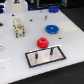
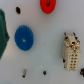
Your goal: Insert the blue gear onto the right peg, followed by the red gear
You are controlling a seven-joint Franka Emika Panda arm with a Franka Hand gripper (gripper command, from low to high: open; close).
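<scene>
Gripper fingers show in neither view, so I cannot tell whether they are apart or together; nothing suggests that they hold anything. Judging by what the wrist camera looks down on, the gripper hangs high above the tabletop (image 1: 70,35), roughly over the blue gear (image 2: 23,37).

The blue gear lies flat with bare tabletop all round it, which leaves room for fingers to come straight down on its rim. Farther from the gripper, the red gear (image 2: 47,5) also lies flat, well apart from the blue one. In the exterior view it sits just beside the far edge of the grey plate (image 1: 47,56), close to its destination but not on a post. A beige blocky part (image 2: 71,52) stands off to the other side, clear of both gears.

Both thin posts on the plate look bare. The right peg (image 1: 51,50) I take to be the one toward the exterior view's right. The task therefore seems to be at its start, with the blue gear the first to be fetched. The hovering height probably serves to line up over that gear before descending.
</scene>
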